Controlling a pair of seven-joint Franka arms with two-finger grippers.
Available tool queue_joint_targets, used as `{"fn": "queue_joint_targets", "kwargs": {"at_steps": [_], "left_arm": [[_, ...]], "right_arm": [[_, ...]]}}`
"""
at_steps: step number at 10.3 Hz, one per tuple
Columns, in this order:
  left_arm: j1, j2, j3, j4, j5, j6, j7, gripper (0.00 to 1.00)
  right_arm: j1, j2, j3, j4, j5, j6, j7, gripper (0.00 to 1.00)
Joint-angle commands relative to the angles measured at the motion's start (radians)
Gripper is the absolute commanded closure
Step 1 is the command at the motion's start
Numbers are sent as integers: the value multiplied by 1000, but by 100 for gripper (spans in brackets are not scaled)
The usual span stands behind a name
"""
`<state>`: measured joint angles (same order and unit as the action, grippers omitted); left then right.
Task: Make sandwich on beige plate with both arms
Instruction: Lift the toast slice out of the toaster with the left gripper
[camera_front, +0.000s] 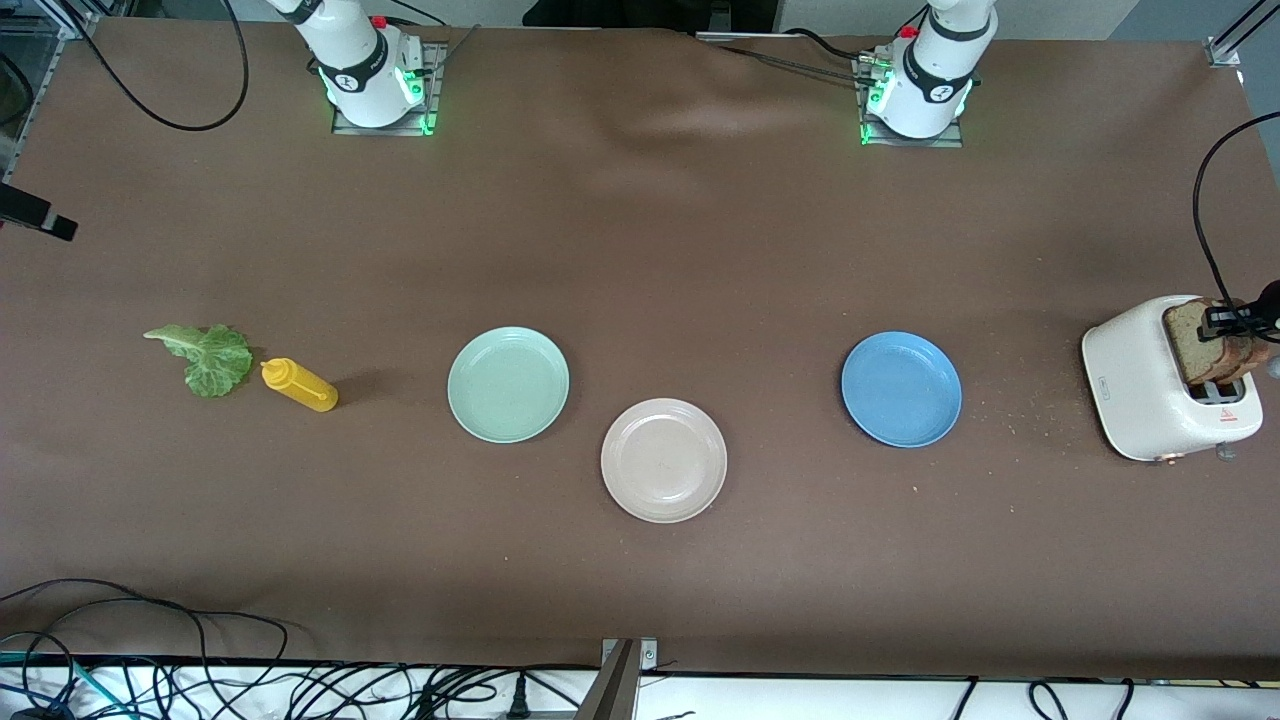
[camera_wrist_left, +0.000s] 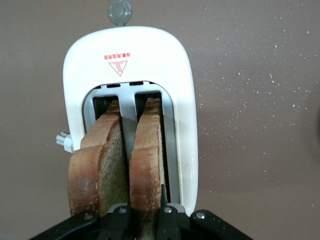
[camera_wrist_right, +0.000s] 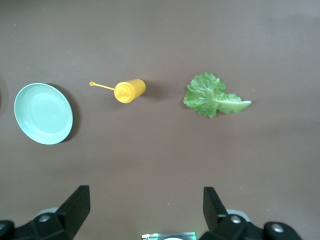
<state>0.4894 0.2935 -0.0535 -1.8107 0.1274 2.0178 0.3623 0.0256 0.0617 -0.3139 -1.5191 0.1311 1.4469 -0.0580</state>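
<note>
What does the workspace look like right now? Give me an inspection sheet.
Surface: brown table, crumbs beside the toaster.
Job's things: beige plate bare; two bread slices upright in the toaster; lettuce leaf at the right arm's end.
Clutter: green plate, blue plate, yellow bottle lying beside the lettuce.
Grippers: left gripper over the toaster, jaws shut on one bread slice; right gripper open above the table, moving.
Cables: black cable above the toaster; loose cables at the table's near edge.
Surroundings: two white robot arms mounted at the table's far edge; metal frame parts at the corners.
</note>
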Motion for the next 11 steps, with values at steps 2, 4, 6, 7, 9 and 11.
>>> {"fn": "queue_joint_targets", "kwargs": {"at_steps": [2,4,6,7,9,11], "left_arm": [[8,-36,-12,16,8,-54,20,100],[5,-36,-26,123,-21,-175,20,100],[-5,-33,-28,239,-109,-296,17,100],[-26,-28,-35,314,-170,-379,12,100],[-89,-14,-37,372,-292,-493,1,100],[-142,-1,-37,360,-427,-545,-19,100]], "right_arm": [[-4,7,-40,20,-45,-120,-12,0],[-3,16,-40,10,-45,-140,-26,0],[2,56,-36,1,-45,-141,-38,0],[5,82,-36,2,-36,-141,-70,0],[4,87,-34,7,-30,-137,-101,0],[4,87,-34,5,-31,-138,-101,0]]}}
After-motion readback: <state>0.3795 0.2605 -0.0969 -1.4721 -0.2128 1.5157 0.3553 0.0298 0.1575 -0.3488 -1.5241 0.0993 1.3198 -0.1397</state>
